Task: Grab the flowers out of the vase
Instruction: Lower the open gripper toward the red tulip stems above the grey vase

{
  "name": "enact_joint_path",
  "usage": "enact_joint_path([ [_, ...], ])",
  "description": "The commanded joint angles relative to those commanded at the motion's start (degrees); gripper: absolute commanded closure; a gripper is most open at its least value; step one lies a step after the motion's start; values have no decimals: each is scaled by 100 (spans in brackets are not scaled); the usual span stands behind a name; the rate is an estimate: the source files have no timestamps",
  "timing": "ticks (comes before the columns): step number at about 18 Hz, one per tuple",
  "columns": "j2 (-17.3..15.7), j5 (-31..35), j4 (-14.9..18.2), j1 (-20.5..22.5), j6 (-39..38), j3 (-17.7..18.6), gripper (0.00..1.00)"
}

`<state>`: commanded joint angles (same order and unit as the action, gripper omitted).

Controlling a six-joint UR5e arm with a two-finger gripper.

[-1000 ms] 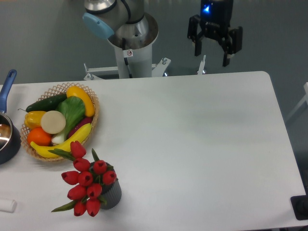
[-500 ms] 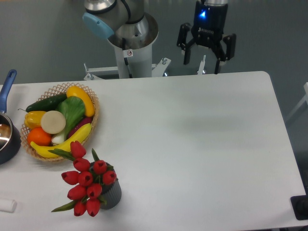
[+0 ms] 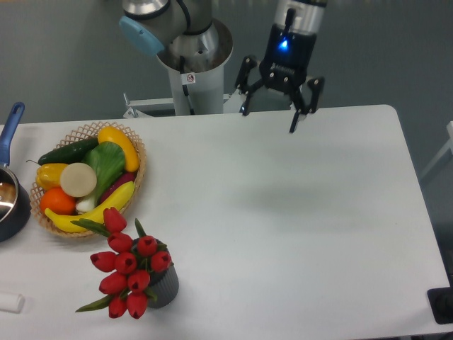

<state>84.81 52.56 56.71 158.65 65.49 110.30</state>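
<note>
Single fixed view. Gripper (image 3: 269,119) hangs above the desk's (image 3: 297,212) far edge, fingers spread wide, nothing between them, blue light on its body. Flowers (image 3: 127,269) sit in the vase (image 3: 167,285) near the desk's front edge, toward the left corner: red buds leaning left and forward, spilling over the rim, green leaves poking out low. Vase upright, mostly hidden by the bunch. Fruit basket (image 3: 134,152) just behind the flowers, by the left edge; saucepan (image 3: 10,205) cut off at the left edge; small white object (image 3: 10,302) at the front left corner. Step, as I read it: approach, grasp not begun, gripper well apart from the bunch. Next move calls for crossing diagonally to the front left, coming down over the stems just above the vase rim, clear of the basket, then closing and lifting straight up. Stems barely visible, so exact grasp spot is hard to tell.
</note>
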Motion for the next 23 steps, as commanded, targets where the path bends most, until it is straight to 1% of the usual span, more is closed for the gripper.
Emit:
enact_joint_path([
  [3, 71, 9, -527, -281, -204, 202, 0],
  [5, 176, -61, -792, -413, -213, 264, 0],
  [7, 404, -61, -1020, -694, -213, 229, 0],
  [9, 650, -149, -1275, -870, -230, 194, 0],
  [12, 949, -640, -1373, -923, -230, 97, 0],
  [15, 1081, -1168, -1443, -950, -239, 88, 0],
  [18, 1195, -1335, -1443, -1020, -239, 79, 0],
  [20, 1292, -1336, -1478, -1099, -239, 18, 0],
  [23, 1599, -1345, -1487, -1292, -239, -271, 0],
])
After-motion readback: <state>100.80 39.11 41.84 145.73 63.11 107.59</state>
